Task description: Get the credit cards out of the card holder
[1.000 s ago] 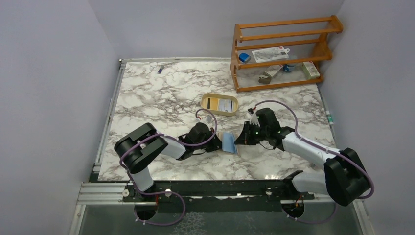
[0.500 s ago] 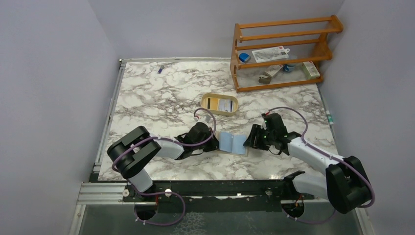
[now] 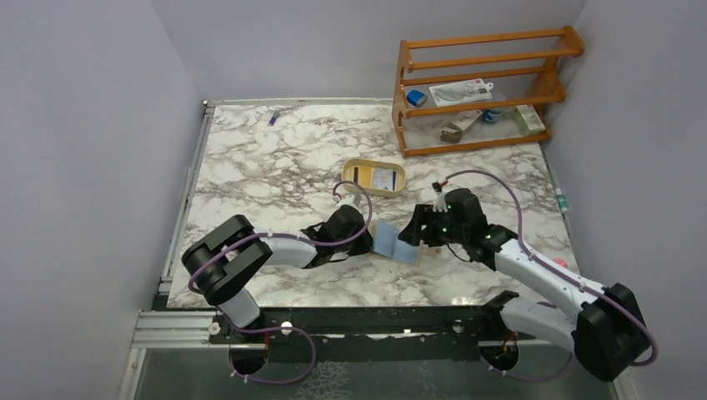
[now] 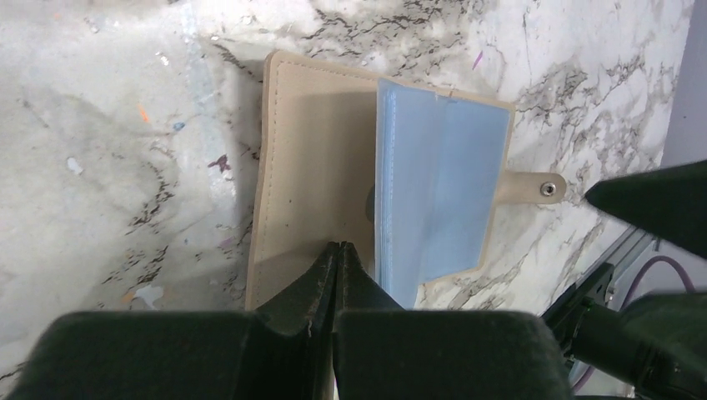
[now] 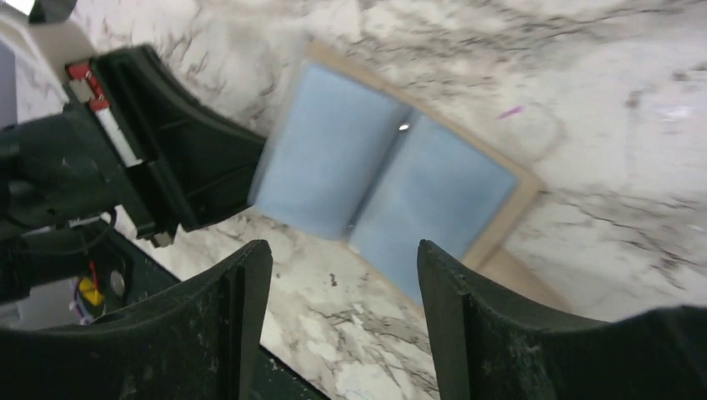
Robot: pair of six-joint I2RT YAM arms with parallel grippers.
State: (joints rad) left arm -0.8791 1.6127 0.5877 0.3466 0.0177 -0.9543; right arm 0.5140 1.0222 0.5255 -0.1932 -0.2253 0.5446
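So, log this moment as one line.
left jaws shut, tips on holder | right jaws open above it | holder open | cards in tray

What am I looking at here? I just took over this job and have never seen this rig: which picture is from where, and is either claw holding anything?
A left arm and a right arm are bolted at the near edge of a marble table. The wide picture comes from a fixed camera above and behind them. The other two come from a camera on each wrist, looking past that arm's own fingers. The left claw is shut on the tan cover of the card holder, which lies open. Its light blue inner leaves show; I cannot tell whether anything sits in them. The right claw is open, just over those leaves, holding nothing. Further back is a cream tray with what look like two cards in it, and a wooden rack at the far right.
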